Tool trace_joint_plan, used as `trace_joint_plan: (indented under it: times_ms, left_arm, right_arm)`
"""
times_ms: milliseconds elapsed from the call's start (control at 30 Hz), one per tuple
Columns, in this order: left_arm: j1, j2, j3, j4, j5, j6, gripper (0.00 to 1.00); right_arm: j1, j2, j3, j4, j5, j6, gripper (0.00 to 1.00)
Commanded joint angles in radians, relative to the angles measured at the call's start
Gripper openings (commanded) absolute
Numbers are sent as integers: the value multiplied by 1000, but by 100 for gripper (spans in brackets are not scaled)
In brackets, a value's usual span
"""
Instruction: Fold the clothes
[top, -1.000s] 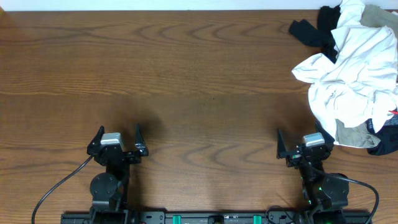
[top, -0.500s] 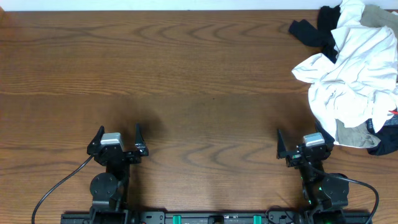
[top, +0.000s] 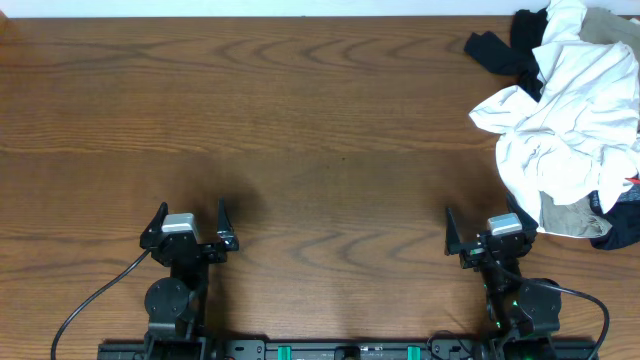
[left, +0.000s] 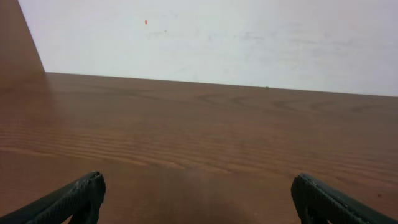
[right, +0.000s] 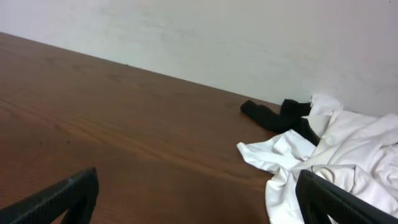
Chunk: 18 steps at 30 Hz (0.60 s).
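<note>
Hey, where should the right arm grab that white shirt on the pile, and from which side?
Likely the loose corner of the white shirt, lying flat on the table toward its middle. Bring the right gripper in from that open side: the cloth is thin there and clear of the black garment.

A brown wooden table (top: 300, 120) with curving grain filled nearly the whole overhead frame. A thin strip of white wall (top: 250, 8) ran along the top edge. In the left wrist view the wall filled the upper part, with a small red speck (left: 145, 22) at upper left.
</note>
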Motion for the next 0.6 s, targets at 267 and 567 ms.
trace_joint_plan:
  times_ms: [267,567]
  left_arm:
    - [1,-9,-16,-41,-38,-2,98]
    - [1,-5,-16,-41,-38,-6,98]
  right_arm:
    - [-12,-1,-1,-4,3,9,99]
    - [-12,-1,-1,-5,14,20,99]
